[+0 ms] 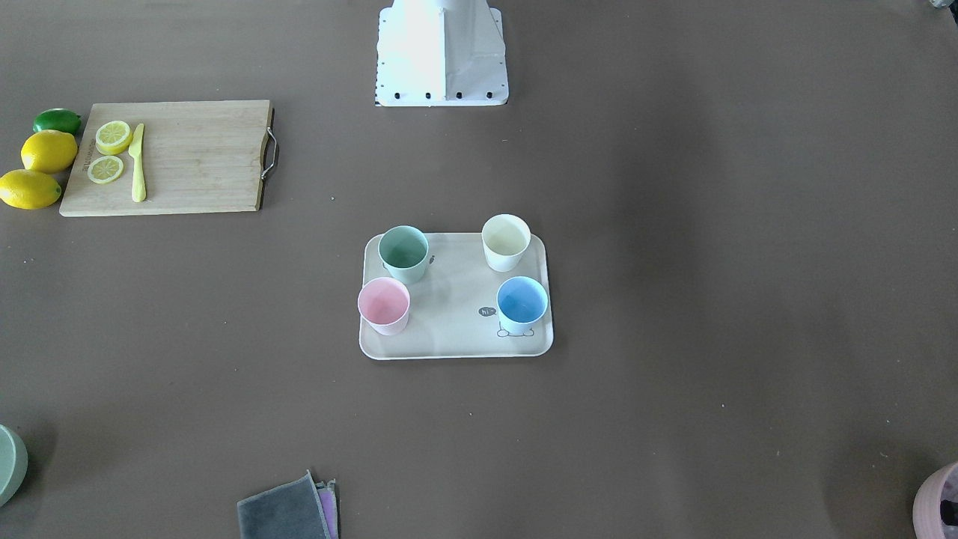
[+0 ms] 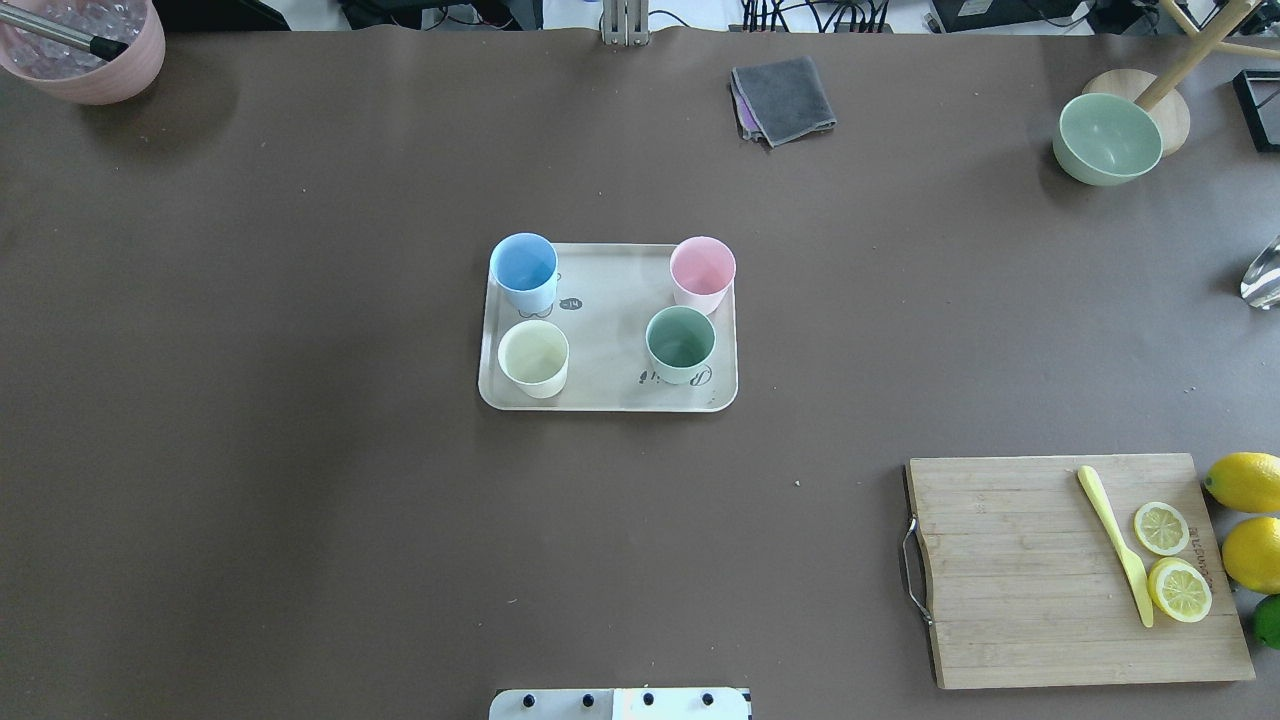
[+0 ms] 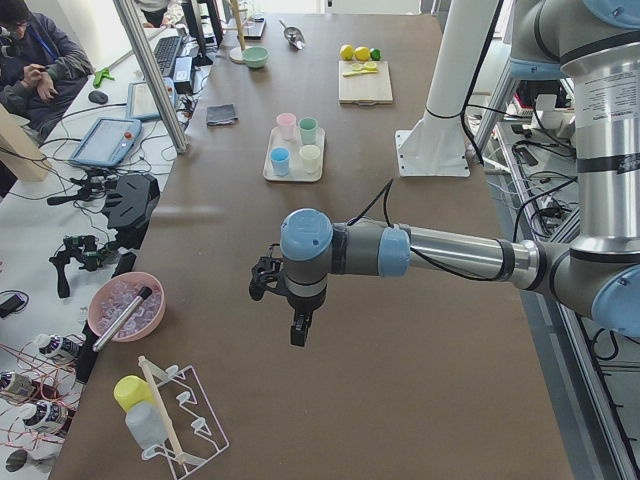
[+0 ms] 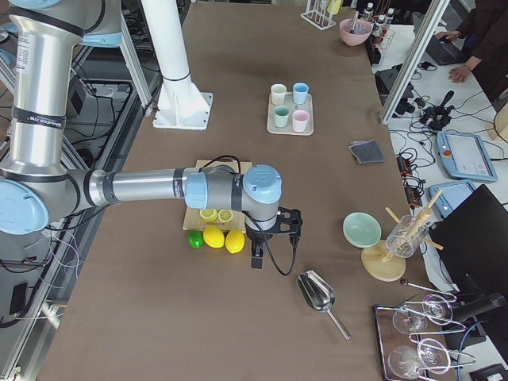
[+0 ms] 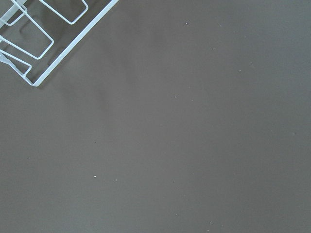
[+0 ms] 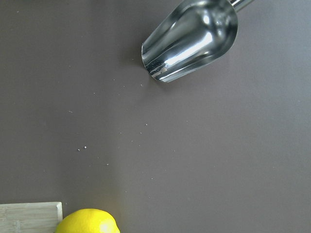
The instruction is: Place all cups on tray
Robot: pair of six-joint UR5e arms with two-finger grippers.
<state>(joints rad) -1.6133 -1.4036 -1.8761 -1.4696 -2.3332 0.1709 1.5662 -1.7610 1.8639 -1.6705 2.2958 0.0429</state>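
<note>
The beige tray lies in the middle of the table. Standing upright on it are all the cups: mint green, cream-white, pink and light blue, one near each corner. My left gripper hangs over bare table far from the tray, near the table's left end. Over the other end, my right gripper hangs beside the lemons. Both show only in the side views, so I cannot tell whether they are open or shut.
A wooden cutting board carries lemon slices and a yellow knife, with lemons beside it. A grey cloth, a sage bowl and a pink pot sit along the far edge. A metal scoop and a wire rack lie near the grippers.
</note>
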